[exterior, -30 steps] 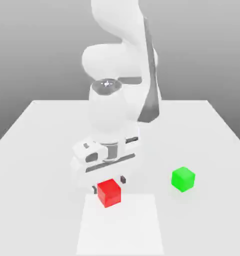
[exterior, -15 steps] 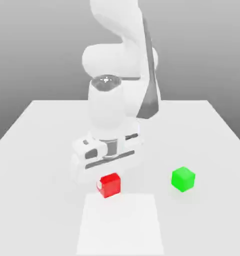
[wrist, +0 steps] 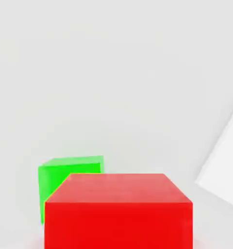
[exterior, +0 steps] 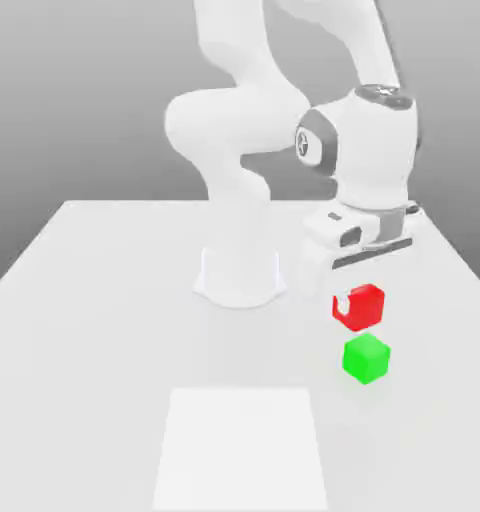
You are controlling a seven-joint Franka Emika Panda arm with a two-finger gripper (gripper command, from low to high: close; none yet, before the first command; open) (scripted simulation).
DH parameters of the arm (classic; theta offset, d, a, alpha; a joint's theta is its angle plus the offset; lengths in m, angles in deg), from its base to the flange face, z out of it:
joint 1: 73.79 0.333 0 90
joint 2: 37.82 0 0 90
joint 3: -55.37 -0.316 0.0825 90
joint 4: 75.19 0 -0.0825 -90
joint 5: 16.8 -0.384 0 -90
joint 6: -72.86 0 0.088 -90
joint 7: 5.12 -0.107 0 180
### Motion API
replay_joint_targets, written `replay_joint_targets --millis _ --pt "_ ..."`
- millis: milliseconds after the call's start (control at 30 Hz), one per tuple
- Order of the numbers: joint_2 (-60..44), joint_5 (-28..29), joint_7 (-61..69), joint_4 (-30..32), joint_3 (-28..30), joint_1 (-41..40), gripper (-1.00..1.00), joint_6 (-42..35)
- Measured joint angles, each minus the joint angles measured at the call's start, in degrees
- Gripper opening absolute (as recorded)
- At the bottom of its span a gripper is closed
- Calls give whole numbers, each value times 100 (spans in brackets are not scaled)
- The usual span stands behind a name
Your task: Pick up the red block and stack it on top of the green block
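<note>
The red block (exterior: 361,307) hangs in the air, held between the fingers of my gripper (exterior: 356,306), which is shut on it. Just below it the green block (exterior: 366,359) rests on the white table (exterior: 104,330), with a small gap between the two cubes. In the hand view the red block (wrist: 118,210) is large and close, and the green block (wrist: 70,175) lies beyond it, partly covered by the red one.
The arm's white base (exterior: 240,275) stands at the middle of the table, to the exterior view's left of the blocks. A paler square patch (exterior: 242,445) marks the table's near side.
My gripper closed on the red block at the near middle, lifted it and carried it to the exterior view's right, to just above the green block.
</note>
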Motion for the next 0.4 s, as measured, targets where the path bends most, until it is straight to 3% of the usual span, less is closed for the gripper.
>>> replay_joint_targets --millis 267,300,400 --pt "-1322 851 -662 -32 -294 -448 -100 1276" --pt "-1511 1014 -774 -31 -286 -506 100 1460" --pt "-1511 1014 -774 -31 -286 -505 100 1460"
